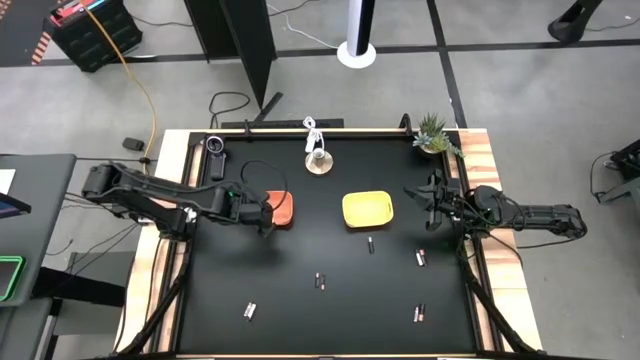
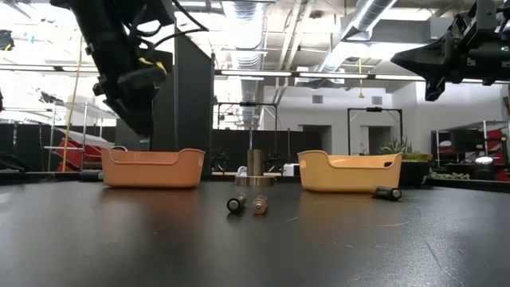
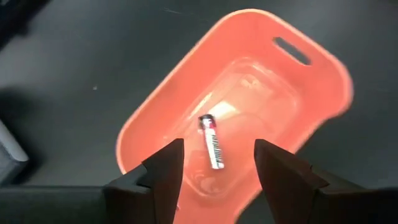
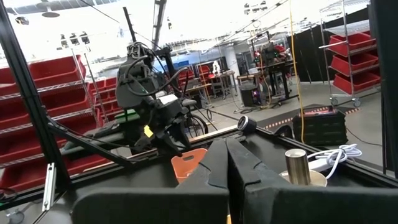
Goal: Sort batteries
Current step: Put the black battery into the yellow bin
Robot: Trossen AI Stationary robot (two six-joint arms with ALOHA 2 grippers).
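My left gripper is open and hovers over the orange tray, touching nothing. One battery, silvery with a dark end, lies on its side on the tray's floor, straight below the gap between the fingers. In the low view the left gripper hangs above the orange tray. Several more batteries lie on the black table. The yellow tray stands to the right of the orange one. My right gripper is shut and empty, raised near the table's right edge.
A round metal-and-wood object with a white cable stands near the far edge, a small potted plant at the far right corner, and a black device at the far left. Wooden borders frame the black mat.
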